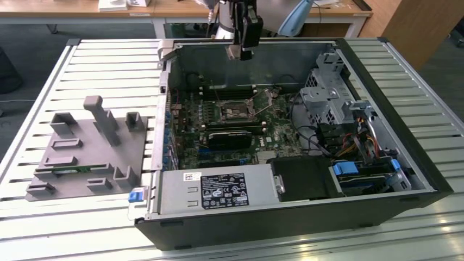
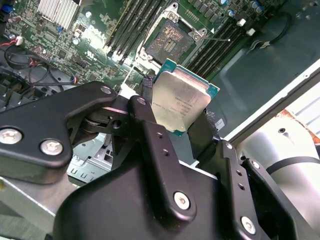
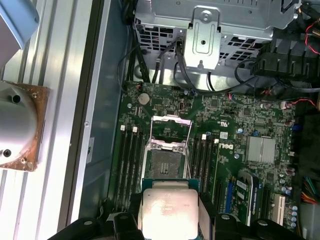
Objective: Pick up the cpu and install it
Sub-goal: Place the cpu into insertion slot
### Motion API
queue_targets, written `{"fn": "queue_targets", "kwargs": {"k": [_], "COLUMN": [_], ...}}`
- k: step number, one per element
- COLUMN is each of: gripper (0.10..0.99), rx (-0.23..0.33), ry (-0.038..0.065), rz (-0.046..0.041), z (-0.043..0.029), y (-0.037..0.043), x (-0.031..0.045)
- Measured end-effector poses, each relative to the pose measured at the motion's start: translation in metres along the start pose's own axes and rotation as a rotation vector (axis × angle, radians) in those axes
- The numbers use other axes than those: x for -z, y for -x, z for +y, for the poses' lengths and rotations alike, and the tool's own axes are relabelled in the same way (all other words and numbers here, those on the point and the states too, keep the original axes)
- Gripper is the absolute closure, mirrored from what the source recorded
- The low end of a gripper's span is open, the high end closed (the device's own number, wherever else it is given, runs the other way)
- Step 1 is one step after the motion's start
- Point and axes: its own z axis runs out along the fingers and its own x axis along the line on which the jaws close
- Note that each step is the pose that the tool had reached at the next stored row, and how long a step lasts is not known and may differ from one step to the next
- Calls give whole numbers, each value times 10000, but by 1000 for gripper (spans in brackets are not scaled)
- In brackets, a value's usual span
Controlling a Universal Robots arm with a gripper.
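Observation:
The cpu (image 2: 182, 97), a flat square chip with a silvery top and a thin green rim, is pinched by its edges between my gripper's (image 2: 176, 111) black fingers (image 2: 146, 102). In the first wrist view the cpu (image 3: 170, 212) hangs just short of the open socket (image 3: 167, 162), whose metal load plate (image 3: 171, 131) is flipped up. The socket (image 2: 170, 40) shows bare contacts. In the exterior view my gripper (image 1: 242, 53) hovers high over the back wall of the open computer case (image 1: 406, 136), above the socket (image 1: 236, 111) on the motherboard.
A grey plastic fixture (image 1: 87, 152) with a green memory stick (image 1: 73, 169) lies on the slatted table at the exterior view's left. Inside the case are a black finned block (image 1: 230, 137), the power supply (image 1: 217, 190), a drive cage (image 1: 326, 92) and loose cables (image 1: 323, 144).

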Motion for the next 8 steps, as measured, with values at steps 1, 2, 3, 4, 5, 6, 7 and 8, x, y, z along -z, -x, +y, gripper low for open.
{"fn": "queue_targets", "kwargs": {"k": [1,2,3,4,5,6,7,8], "gripper": [553,553,553,553,553,553,553,553], "rx": [0,-1,0,0,0,0,0,0], "ry": [0,1,0,0,0,0,0,0], "rz": [1,1,1,-1,0,0,0,0], "z": [0,0,-1,-1,-1,-2,-2,-2], "y": [0,0,0,0,0,0,0,1], "x": [-3,-7,-10,-14,-19,-23,-26,-30]}}
